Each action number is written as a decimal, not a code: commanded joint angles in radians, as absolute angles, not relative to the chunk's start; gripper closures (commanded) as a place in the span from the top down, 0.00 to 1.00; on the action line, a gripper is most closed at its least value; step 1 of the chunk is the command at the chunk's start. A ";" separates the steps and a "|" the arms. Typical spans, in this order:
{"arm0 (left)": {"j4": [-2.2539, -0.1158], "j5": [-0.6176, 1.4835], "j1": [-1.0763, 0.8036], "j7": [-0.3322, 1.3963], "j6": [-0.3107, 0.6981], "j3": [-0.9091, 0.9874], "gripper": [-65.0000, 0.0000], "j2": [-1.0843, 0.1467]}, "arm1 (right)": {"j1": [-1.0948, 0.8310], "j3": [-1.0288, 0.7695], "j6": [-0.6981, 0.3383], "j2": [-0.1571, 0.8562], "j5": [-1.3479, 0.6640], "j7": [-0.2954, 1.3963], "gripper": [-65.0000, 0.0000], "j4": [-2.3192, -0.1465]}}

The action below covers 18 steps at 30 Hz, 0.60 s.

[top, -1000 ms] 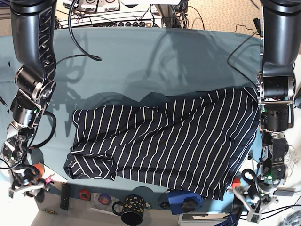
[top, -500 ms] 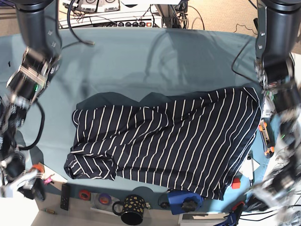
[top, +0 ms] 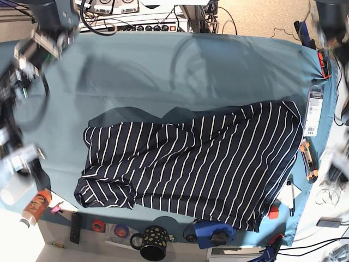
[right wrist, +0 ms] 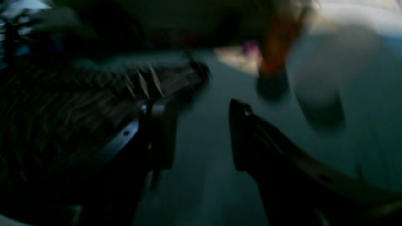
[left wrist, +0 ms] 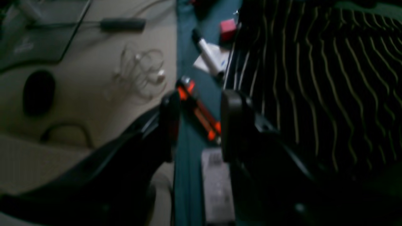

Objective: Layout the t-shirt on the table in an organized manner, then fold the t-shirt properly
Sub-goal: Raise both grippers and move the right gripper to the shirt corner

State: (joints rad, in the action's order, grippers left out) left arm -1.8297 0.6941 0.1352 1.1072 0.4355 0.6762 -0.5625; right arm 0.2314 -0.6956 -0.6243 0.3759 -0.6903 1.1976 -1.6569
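Base view: dark navy white-striped fabric t-shirt (top: pixel 191 169) lies rumpled on the teal cloth worktop (top: pixel 163 71), still unspread. Left wrist: left hand (left wrist: pixel 197 125) apart, beside its hem. Right wrist: right hand (right wrist: pixel 201 135) apart, empty; next, grip edges.

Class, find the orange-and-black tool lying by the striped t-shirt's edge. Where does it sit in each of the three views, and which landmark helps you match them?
Base: the orange-and-black tool lies on the table's right edge, just right of the t-shirt.
Left wrist: centre, seen between the open fingers, left of the shirt.
Right wrist: not identifiable; the view is blurred.
Shared landmark: the t-shirt's striped edge.
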 commanded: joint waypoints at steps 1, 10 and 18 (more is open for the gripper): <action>-1.856 0.724 0.123 1.085 0.447 0.716 0.31 -0.587 | 0.232 -0.720 -0.624 0.393 -0.714 1.196 0.42 -1.674; -1.912 0.801 -0.092 1.085 0.473 0.902 0.32 -0.585 | 0.012 -0.727 -0.644 0.354 -0.701 1.101 0.42 -1.670; -1.912 0.809 -0.169 1.085 0.497 0.901 0.33 -0.585 | 0.031 -0.495 -0.643 0.326 -0.661 0.951 0.42 -1.466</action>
